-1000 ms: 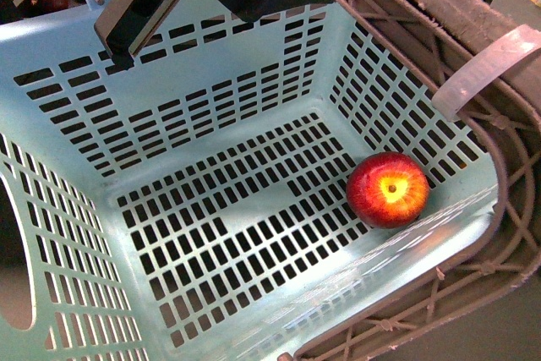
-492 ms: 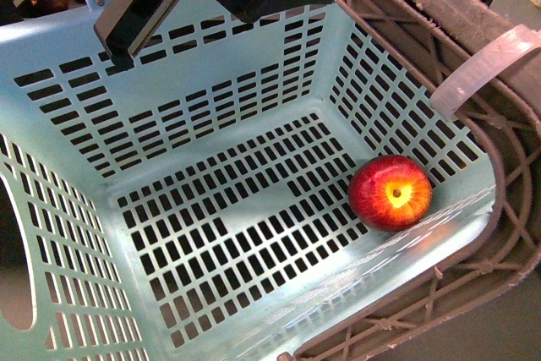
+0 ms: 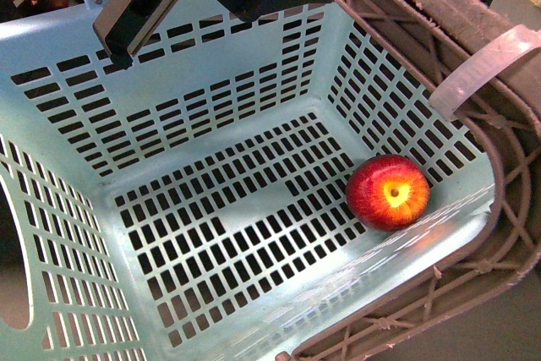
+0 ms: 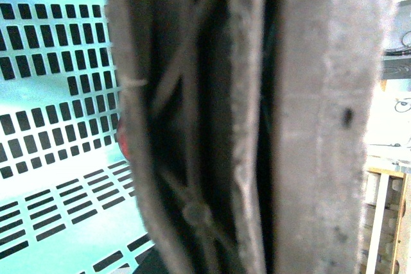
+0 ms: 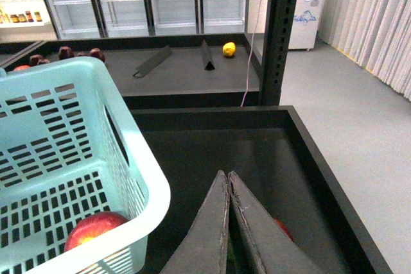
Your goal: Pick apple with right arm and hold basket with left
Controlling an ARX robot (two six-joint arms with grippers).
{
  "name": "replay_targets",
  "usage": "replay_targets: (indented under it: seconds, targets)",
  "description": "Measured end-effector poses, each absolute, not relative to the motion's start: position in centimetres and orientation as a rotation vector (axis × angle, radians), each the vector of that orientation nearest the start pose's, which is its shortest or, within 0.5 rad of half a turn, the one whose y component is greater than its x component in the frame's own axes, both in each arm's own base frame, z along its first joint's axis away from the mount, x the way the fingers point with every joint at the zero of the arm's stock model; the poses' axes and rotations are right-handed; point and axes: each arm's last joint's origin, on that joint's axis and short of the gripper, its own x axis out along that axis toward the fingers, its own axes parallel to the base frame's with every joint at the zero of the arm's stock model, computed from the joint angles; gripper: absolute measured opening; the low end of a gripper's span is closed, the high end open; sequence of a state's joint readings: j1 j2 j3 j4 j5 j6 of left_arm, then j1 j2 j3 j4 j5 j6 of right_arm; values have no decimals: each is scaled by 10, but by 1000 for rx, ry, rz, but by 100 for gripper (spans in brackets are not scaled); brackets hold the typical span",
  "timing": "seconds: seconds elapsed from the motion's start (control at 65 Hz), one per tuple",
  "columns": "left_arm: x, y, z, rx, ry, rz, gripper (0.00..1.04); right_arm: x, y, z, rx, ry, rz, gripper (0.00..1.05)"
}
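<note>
The pale turquoise basket (image 3: 76,48) fills the front view, tilted, my right arm's brown sleeve running down the right side. The red apple (image 3: 389,192) lies on the basket floor in the corner nearest the sleeve, stem dimple up. My left gripper (image 3: 122,44), a black block with a flat grey finger, is at the basket's far rim, shut on the basket. The brown sleeve (image 4: 192,158) fills much of the left wrist view. My right gripper (image 5: 228,181) is shut and empty, outside the basket over a black bin. The apple (image 5: 93,229) shows over the basket's rim.
A white strap wraps my right arm's sleeve. The black bin (image 5: 308,152) holds a red fruit (image 5: 282,229) under my right fingers. A black post (image 5: 282,30) stands behind it. Dark-red fruits (image 5: 64,52) and a yellow fruit (image 5: 229,49) lie on the far shelf.
The basket has shifted very slightly in the front view. The apple stays in the same corner, and the left gripper keeps its hold.
</note>
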State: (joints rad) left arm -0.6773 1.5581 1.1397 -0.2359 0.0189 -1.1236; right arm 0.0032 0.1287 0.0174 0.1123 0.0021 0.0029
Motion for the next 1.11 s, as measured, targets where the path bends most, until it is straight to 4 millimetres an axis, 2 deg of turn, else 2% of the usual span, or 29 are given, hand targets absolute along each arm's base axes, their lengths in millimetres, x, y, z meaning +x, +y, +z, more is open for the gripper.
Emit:
replay_targets:
  seconds: [0.092, 0.246, 0.354, 0.785, 0.862, 1.0, 1.108]
  targets:
    - [266, -214, 264, -826, 918, -238, 15, 98, 0, 169, 3, -7, 2, 2]
    - [266, -215, 264, -828, 920, -239, 15, 97, 0, 169, 3, -12, 1, 3]
    - [266, -215, 264, -826, 918, -238, 15, 97, 0, 169, 3, -13, 1, 28]
    - [266, -215, 264, -826, 918, -238, 15, 97, 0, 169, 3, -13, 1, 97]
    - [266, -215, 264, -828, 910, -233, 15, 97, 0, 169, 3, -14, 1, 96]
    - [270, -217, 262, -1002, 678, -168, 15, 97, 0, 169, 2, -13, 3, 96]
    - [279, -207, 265, -1050, 612, -117, 15, 97, 0, 169, 3, -14, 1, 96]
